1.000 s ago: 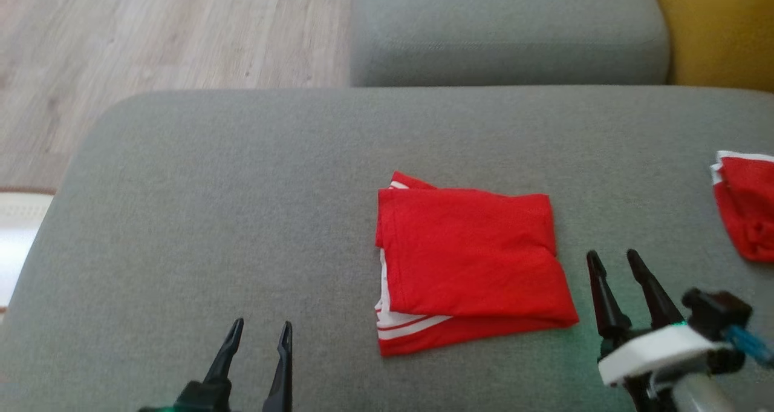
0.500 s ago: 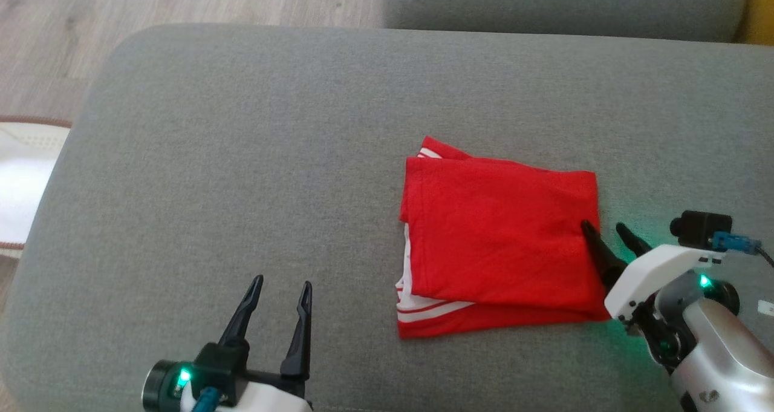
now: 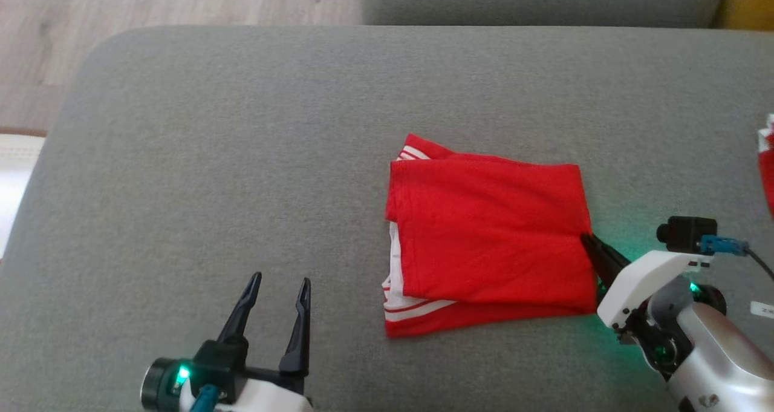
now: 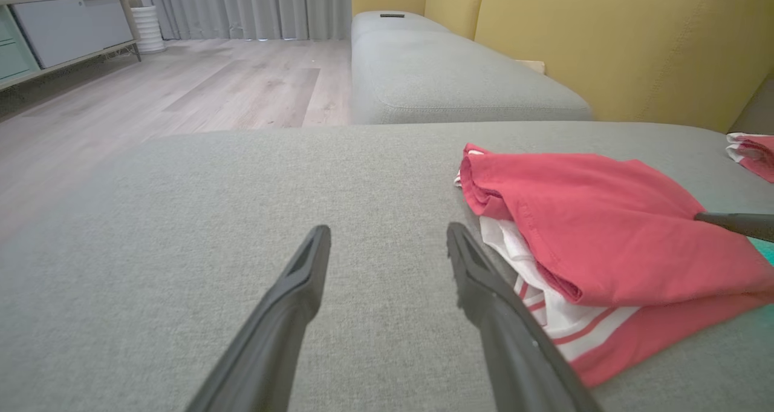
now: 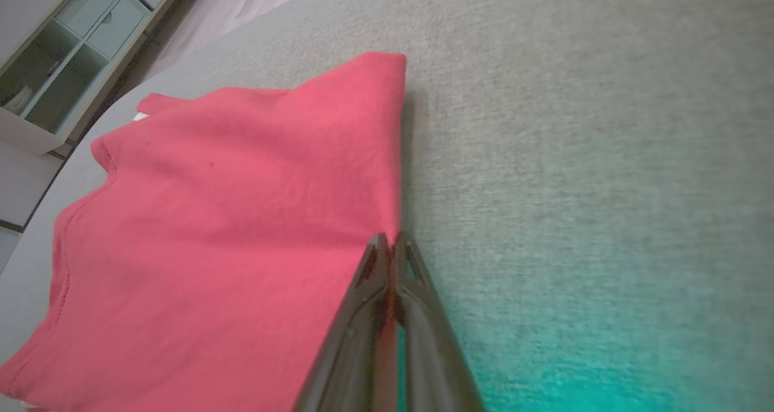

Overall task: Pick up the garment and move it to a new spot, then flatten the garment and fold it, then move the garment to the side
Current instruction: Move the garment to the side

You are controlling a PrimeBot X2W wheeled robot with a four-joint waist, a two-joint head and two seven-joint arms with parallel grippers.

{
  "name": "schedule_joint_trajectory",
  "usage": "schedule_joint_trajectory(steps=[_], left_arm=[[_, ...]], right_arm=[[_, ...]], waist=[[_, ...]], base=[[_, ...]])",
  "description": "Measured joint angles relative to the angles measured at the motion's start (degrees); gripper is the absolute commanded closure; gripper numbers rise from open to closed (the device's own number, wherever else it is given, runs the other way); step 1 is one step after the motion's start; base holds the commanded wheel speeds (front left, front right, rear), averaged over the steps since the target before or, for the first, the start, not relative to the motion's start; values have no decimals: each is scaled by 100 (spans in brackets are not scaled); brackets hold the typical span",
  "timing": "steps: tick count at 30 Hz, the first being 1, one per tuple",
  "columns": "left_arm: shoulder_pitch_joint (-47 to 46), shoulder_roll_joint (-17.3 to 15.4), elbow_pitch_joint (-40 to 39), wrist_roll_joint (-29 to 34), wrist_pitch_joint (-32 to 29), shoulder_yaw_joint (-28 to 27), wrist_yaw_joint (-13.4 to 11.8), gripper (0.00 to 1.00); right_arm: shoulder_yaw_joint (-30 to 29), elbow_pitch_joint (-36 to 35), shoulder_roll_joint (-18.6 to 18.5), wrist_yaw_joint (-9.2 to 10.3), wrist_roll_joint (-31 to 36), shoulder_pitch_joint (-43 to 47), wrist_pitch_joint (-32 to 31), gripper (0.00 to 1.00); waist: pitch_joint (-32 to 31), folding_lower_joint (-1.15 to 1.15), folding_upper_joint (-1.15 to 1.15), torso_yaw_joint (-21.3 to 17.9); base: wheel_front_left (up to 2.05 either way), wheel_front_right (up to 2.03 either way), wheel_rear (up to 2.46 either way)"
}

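Red garment (image 3: 490, 230) folded on sofa (image 3: 242, 158); right tool (image 3: 585, 238), spread before, now pinches its edge; left tool (image 3: 281, 279) gapes.

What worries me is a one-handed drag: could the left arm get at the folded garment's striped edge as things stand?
Probably yes. The left gripper is open over the cushion left of the folded garment; nothing lies between it and the striped edge. The right gripper pinches the opposite side.
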State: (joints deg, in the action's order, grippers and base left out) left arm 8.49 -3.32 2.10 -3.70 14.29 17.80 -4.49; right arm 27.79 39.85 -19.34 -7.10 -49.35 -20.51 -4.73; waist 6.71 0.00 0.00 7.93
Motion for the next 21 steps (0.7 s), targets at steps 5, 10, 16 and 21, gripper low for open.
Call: schedule_joint_trajectory(steps=[5,10,16,21], left_arm=[[-76,0,-31,0,0,-16,5,0],[-126,1,-76,19,0,-32,51,0],[-442,8,-99,110,0,-36,102,0],[-608,14,-127,131,1,-37,154,0]], right_arm=[[4,110,-100,-1,101,-97,227,100],[-43,277,-550,-1,425,-648,361,100],[-143,353,-1172,-1,893,-1571,342,100],[-421,438,-1615,-1,1259,-2142,259,100]], waist=[[54,0,0,-206],[195,0,0,-542],[466,0,0,-999],[750,0,0,-1290]], base=[[0,0,0],[0,0,0],[0,0,0],[0,0,0]])
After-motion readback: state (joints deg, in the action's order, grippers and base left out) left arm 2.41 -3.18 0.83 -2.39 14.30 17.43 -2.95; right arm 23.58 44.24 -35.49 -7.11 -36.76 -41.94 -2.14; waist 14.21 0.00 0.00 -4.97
